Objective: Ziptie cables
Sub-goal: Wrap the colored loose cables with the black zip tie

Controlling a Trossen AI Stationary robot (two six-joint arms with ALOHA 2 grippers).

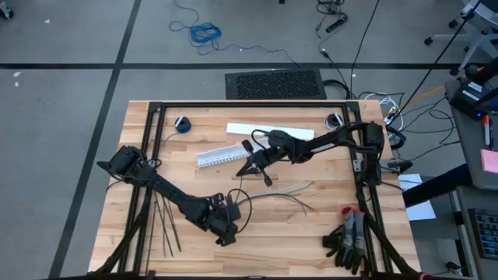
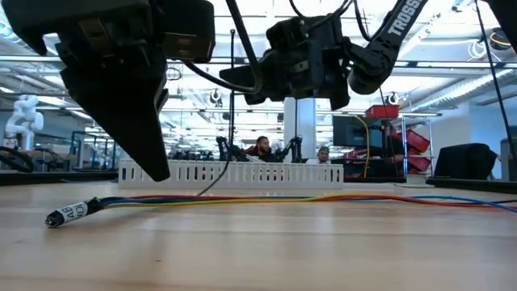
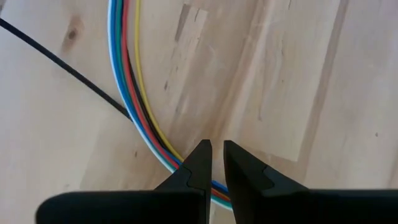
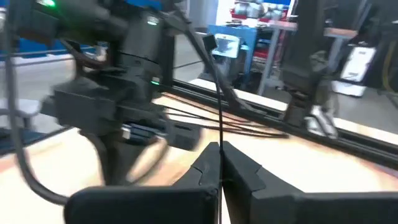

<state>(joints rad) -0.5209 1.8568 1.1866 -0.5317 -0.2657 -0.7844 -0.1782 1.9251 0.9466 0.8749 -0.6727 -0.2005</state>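
Thread ziptie under cables
Right gripper (image 4: 219, 155) fingers pinched on one ziptie (image 4: 219, 93); left gripper (image 3: 216, 155) near-shut, empty, above cables (image 3: 134, 93): keep strip low on worktop (image 3: 298, 74)

One cables (image 1: 284, 192) bundle, five wires. Zipties (image 1: 165, 225): about four. One white duct (image 1: 220, 155). Two arms, two people.

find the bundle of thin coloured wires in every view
high: bundle of thin coloured wires lies mid-table, right of the left end effector.
low: runs along the tabletop, dark labelled tip at left.
left wrist: curves past the fingertips.
right wrist: cannot tell.
shared landmark: long white slotted plastic duct.
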